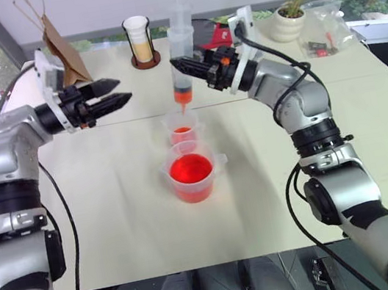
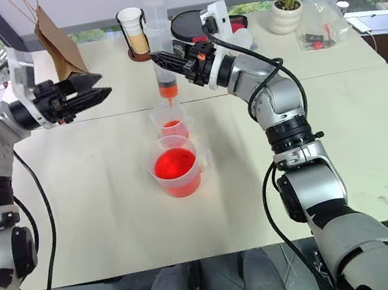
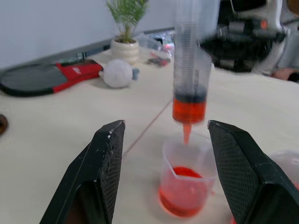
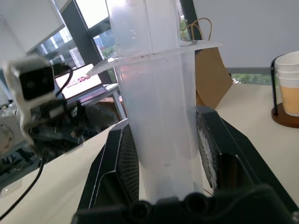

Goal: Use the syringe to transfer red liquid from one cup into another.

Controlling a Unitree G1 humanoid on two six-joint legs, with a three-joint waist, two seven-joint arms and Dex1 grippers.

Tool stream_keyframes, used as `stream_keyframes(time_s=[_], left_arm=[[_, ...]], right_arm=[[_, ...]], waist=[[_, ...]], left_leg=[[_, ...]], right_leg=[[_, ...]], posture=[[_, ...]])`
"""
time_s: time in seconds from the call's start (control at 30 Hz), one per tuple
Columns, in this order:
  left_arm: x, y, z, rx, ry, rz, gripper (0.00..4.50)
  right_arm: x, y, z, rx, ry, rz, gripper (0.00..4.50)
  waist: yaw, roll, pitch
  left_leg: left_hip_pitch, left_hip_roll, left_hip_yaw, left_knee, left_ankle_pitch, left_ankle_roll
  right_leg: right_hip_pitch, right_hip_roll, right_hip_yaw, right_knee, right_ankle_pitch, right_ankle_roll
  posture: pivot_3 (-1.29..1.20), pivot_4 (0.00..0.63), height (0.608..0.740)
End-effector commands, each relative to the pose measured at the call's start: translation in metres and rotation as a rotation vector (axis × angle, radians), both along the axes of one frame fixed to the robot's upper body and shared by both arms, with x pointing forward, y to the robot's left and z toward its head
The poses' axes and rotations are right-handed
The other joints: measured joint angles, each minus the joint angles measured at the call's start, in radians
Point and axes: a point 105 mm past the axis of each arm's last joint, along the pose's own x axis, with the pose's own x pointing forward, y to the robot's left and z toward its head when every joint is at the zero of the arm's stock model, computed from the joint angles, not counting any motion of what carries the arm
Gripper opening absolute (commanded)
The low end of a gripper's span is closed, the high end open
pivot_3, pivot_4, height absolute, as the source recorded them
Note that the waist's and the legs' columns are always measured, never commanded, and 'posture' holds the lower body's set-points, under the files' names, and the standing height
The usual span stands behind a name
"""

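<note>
The syringe stands upright with my right gripper shut on its clear barrel. A little red liquid fills the bottom of the barrel. Its nozzle hangs just above the small narrow cup, which holds a shallow layer of red liquid. Right in front of that cup stands the wide beaker, roughly half full of red liquid. My left gripper is open and empty, held level above the table to the left of the syringe, with its fingers pointing toward it.
At the back of the table stand a cream cup in a black wire holder, a brown paper bag, a potted plant and a clear plastic bag. A red and black paddle and a white ball lie behind the syringe.
</note>
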Motion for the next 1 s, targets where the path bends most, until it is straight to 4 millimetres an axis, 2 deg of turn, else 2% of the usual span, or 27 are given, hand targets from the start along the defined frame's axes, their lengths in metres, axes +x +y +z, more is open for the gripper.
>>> stream_keyframes(time_s=[0.03, 0.2, 0.37, 0.7, 0.9, 1.0], left_arm=[[0.004, -0.01, 0.051, -0.005, -0.178, -0.025, 2.89], [0.014, -0.035, 0.068, 0.016, -0.216, -0.095, 2.89], [0.016, -0.051, 0.07, 0.015, -0.225, -0.144, 2.89], [0.014, -0.065, 0.076, -0.002, -0.237, -0.194, 2.89], [0.015, -0.069, 0.07, 0.034, -0.237, -0.202, 2.89], [0.017, -0.072, 0.066, 0.049, -0.242, -0.2, 2.15]], right_arm=[[-0.005, 0.004, 0.022, 0.021, -0.082, 0.026, 1.43], [-0.009, 0.01, 0.019, 0.0, -0.1, 0.054, 1.43], [-0.013, 0.015, 0.01, -0.019, -0.095, 0.074, 1.43], [-0.02, 0.024, -0.009, -0.061, -0.079, 0.102, 1.43], [-0.023, 0.027, -0.012, -0.072, -0.084, 0.113, 1.43], [-0.024, 0.03, -0.012, -0.077, -0.093, 0.12, 1.43]], waist=[[0.001, 0.0, 0.0], [-0.007, 0.0, 0.0], [-0.024, 0.0, 0.0], [-0.031, 0.0, 0.0], [-0.03, 0.0, 0.0], [-0.03, 0.0, 0.0]], left_leg=[[0.0, 0.0, 0.0, 0.0, 0.0, 0.0], [0.0, -0.001, 0.001, 0.0, 0.0, 0.0], [0.0, 0.0, 0.001, 0.0, 0.0, 0.0], [0.0, 0.0, 0.001, -0.001, 0.0, 0.001], [0.0, 0.0, 0.001, -0.001, 0.0, 0.001], [0.0, 0.0, 0.001, -0.001, 0.0, 0.001]], right_leg=[[0.0, 0.0, 0.0, 0.0, 0.0, 0.0], [0.0, 0.0, 0.0, 0.0, 0.0, 0.0], [-0.001, 0.001, 0.0, 0.0, 0.0, 0.0], [-0.001, 0.0, 0.0, 0.001, 0.0, 0.0], [-0.001, 0.0, 0.0, 0.001, 0.0, 0.0], [-0.001, 0.0, 0.0, 0.001, 0.0, 0.0]], posture=[[0.0, 0.15, 0.74], [0.0, 0.15, 0.74], [0.0, 0.15, 0.74], [0.0, 0.15, 0.74], [0.0, 0.15, 0.74], [0.0, 0.15, 0.74]])
